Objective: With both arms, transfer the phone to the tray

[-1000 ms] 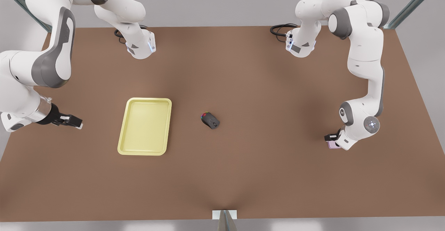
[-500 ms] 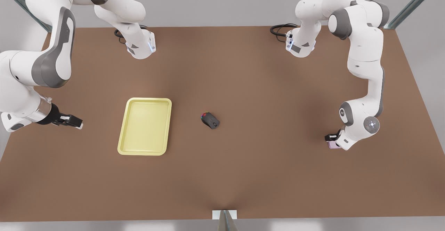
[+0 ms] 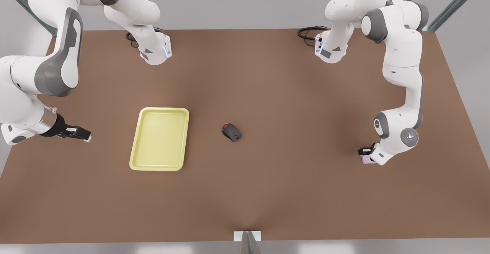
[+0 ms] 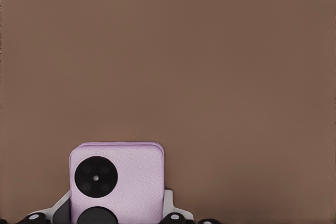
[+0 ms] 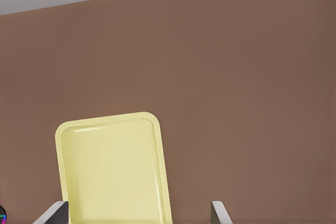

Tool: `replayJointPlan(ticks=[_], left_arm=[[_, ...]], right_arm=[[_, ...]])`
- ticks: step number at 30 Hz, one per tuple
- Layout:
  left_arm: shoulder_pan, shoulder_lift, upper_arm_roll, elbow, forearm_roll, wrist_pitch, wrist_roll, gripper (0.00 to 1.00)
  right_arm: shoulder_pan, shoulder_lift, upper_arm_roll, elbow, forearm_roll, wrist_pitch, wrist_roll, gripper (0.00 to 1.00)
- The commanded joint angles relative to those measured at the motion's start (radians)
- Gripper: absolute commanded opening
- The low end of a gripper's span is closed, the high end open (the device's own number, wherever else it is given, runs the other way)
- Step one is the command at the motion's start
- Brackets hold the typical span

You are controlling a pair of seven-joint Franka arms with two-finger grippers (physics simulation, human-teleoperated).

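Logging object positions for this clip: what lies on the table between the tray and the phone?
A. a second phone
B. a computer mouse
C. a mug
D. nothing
B: in the front view a dark computer mouse with coloured lights lies on the brown table, between the yellow tray and the pink phone at the left gripper.
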Motion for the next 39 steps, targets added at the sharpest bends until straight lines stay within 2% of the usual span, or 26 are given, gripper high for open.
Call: replayJointPlan(ticks=[1,8,12,15,18,23,25,27,32,39], left_arm=[[0.000,-0.002,0.000,0.001,-0.005,-0.007,0.019,0.76],[-0.014,-0.056,-0.025,0.030,-0.007,-0.091,-0.015,0.76],[-0.020,-0.120,-0.136,0.064,-0.005,-0.217,-0.217,0.76],[-0.196,-0.129,-0.147,0.105,-0.002,-0.243,-0.442,0.76],[-0.388,-0.056,-0.147,0.225,-0.005,-0.243,-0.673,0.75],[-0.577,0.200,-0.149,0.590,-0.106,-0.234,-0.771,0.74],[-0.621,0.254,-0.149,0.665,-0.109,-0.217,-0.806,0.73],[-0.657,0.294,-0.149,0.671,-0.108,-0.096,-0.834,0.73],[-0.658,0.354,-0.144,0.689,-0.077,-0.085,-0.703,0.73],[-0.692,0.423,-0.149,0.740,-0.077,0.038,-0.585,0.74]], right_arm=[[0.000,-0.001,0.000,0.001,0.001,0.000,0.001,1.00],[0.000,0.000,0.000,0.001,0.001,0.000,0.006,1.00],[0.000,0.000,0.000,0.002,0.002,0.000,0.006,1.00],[0.000,0.000,0.000,0.001,0.001,0.001,0.006,1.00],[0.000,0.000,0.000,0.002,0.002,0.000,0.006,1.00],[0.000,0.002,0.000,0.002,0.002,0.001,0.006,1.00],[0.000,0.002,0.000,0.002,0.002,0.001,0.006,1.00],[0.000,0.002,0.000,0.002,0.002,0.001,0.006,1.00],[0.000,0.003,0.000,0.002,0.002,0.001,0.006,1.00],[0.000,0.005,0.002,0.002,0.004,0.007,0.006,1.00]])
